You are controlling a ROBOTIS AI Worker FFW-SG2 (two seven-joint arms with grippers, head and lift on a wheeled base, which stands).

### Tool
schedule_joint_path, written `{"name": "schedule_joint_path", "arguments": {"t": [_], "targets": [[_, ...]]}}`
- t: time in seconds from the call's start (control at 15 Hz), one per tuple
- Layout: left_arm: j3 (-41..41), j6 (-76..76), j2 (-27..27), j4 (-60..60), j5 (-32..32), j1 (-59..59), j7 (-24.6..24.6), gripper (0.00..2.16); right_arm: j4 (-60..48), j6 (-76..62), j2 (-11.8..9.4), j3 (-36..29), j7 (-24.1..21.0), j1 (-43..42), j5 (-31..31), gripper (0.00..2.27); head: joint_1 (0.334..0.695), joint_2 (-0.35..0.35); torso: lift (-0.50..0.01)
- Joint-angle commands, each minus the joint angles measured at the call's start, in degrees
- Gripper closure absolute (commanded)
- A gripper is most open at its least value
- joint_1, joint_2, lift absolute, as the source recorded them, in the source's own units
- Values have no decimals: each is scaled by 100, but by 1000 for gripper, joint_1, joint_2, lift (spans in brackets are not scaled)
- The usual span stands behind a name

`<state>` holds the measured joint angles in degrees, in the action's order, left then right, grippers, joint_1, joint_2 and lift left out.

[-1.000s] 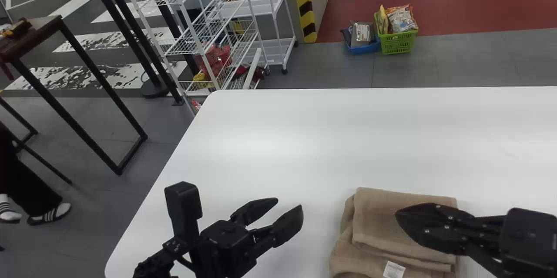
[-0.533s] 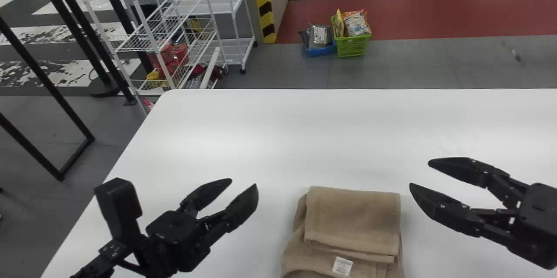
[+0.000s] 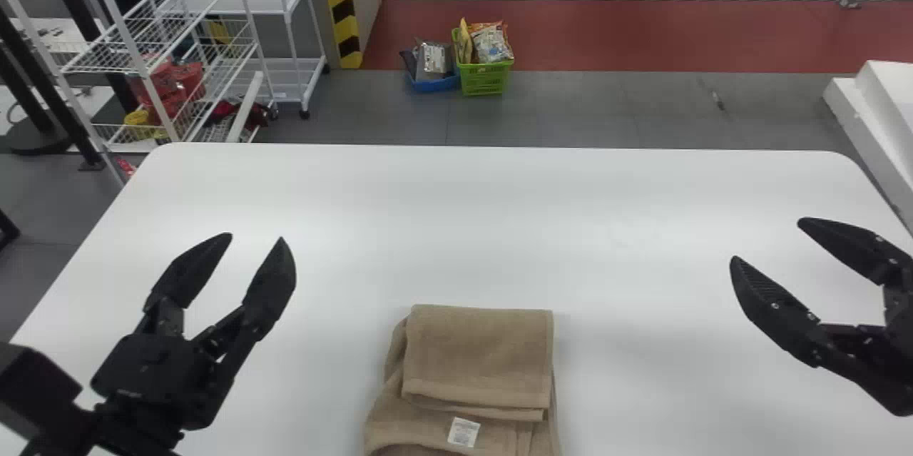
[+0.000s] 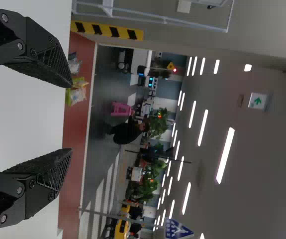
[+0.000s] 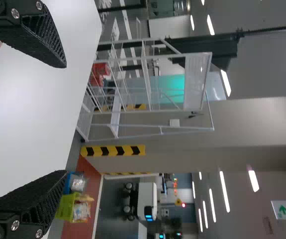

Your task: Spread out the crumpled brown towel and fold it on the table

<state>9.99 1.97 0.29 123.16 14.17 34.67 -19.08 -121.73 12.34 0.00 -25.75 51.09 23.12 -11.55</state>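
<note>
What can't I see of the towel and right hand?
Brown towel, near end: cut off by head view's bottom edge.
Its lower layers: head view, hidden under the top fold.
Label print: head view, too small.
Right hand, rear: cut off by head view's right edge.

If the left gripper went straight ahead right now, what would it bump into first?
Nothing close, it seems: the way looks free from the left gripper across the white table and past its far edge, though its height and tilt are hard to judge.
</note>
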Motion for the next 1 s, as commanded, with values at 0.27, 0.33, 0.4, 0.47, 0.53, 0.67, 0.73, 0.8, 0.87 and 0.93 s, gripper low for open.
{"name": "schedule_joint_path", "arguments": {"t": [0.27,0.33,0.4,0.47,0.53,0.67,0.73,0.8,0.87,0.93], "targets": [[-103,949,24,-662,-64,180,176,454,598,-763,5,-756,-582,368,-313,73,695,-117,-127],[-208,1142,24,-749,-160,198,256,454,563,-781,5,-704,-767,474,-313,87,695,-133,-127],[-322,1283,24,-820,-310,215,370,454,519,-799,5,-607,-934,571,-313,93,695,-158,-127],[-428,1353,41,-855,-327,233,405,454,483,-904,5,-457,-1083,650,-295,97,695,-169,-127],[-542,1353,59,-864,-389,250,414,454,431,-1045,5,-264,-1277,773,-234,97,695,-174,-127],[-753,1635,112,-934,-582,338,493,454,413,-1238,5,87,-1435,975,-181,97,695,-182,-127],[-832,1740,173,-952,-617,417,590,454,378,-1220,5,254,-1514,1036,-119,97,695,-181,-127],[-858,1828,191,-952,-626,479,607,454,325,-1185,5,421,-1646,1089,56,97,695,-171,-127],[-911,1846,208,-952,-635,497,616,451,255,-1203,5,571,-1760,1186,188,97,695,-163,-127],[-999,1846,235,-952,-697,505,651,454,246,-1203,5,641,-1769,1239,188,97,695,-156,-127]]}}
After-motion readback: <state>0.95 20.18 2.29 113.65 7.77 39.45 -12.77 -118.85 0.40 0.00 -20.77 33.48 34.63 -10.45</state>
